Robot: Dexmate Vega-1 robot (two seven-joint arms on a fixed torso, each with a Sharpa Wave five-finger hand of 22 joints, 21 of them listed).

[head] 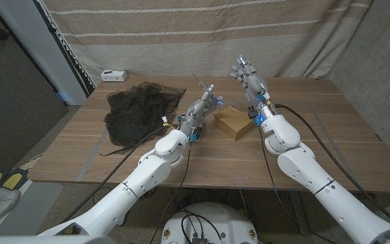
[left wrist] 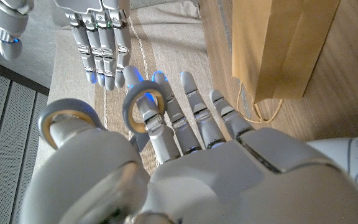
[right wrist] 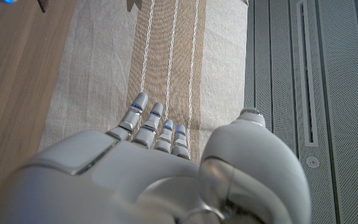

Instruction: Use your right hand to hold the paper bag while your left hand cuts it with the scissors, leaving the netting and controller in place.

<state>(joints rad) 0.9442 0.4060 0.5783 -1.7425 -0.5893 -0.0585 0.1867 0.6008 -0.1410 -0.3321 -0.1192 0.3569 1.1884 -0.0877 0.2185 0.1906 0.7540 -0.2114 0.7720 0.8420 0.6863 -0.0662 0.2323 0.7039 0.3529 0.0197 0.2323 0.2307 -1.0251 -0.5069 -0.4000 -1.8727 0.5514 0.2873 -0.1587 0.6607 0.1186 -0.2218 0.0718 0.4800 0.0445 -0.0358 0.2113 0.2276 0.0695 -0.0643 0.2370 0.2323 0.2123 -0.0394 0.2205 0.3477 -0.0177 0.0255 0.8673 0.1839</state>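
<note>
Wooden surface (head: 303, 115): scissors (left wrist: 143, 107) are held in left hand (head: 200, 112) beside paper bag (head: 233, 123); right hand (head: 249, 78) is raised beyond bag, fingers spread, holding nothing.

The paper bag (head: 234, 123) lies on the table (head: 317, 142), near its middle. Left of the bag, well apart, the netting (head: 137, 108) is spread on the table. Behind the netting, at the far left corner of the table, sits the controller (head: 114, 75). The left hand (head: 200, 112) with the scissors (head: 206, 89) hangs just left of the bag. The right hand (head: 249, 80) is raised behind the bag. A curtain (head: 181, 34) hangs behind the table.
</note>
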